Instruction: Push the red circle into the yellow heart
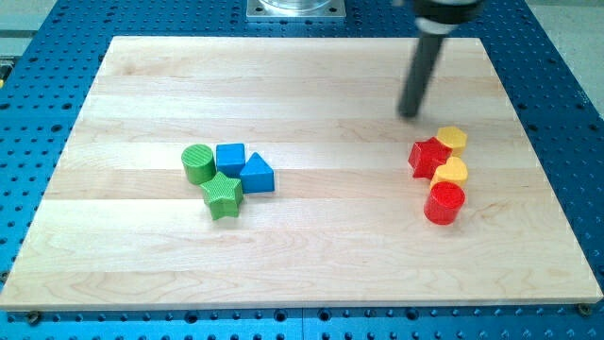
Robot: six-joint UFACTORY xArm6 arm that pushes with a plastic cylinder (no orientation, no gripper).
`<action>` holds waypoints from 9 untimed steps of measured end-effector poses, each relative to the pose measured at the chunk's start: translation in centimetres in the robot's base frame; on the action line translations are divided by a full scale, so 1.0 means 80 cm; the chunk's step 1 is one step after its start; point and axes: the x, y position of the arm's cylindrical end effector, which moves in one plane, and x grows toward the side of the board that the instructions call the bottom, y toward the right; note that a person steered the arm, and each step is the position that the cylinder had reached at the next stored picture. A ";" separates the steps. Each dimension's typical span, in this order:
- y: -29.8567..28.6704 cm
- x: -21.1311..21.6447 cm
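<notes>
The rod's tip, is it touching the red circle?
No, my tip stands toward the view's top, above the red star, well apart from the red circle lower down.

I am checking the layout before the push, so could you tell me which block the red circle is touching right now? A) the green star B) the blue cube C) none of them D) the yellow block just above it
D: the red circle sits at the bottom of the cluster on the view's right, pressed against the yellow block directly above it, while my tip stands apart, above that cluster.
</notes>
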 end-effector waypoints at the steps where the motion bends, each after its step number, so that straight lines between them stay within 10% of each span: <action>1: -0.085 0.083; 3: -0.043 0.297; 9: 0.062 0.192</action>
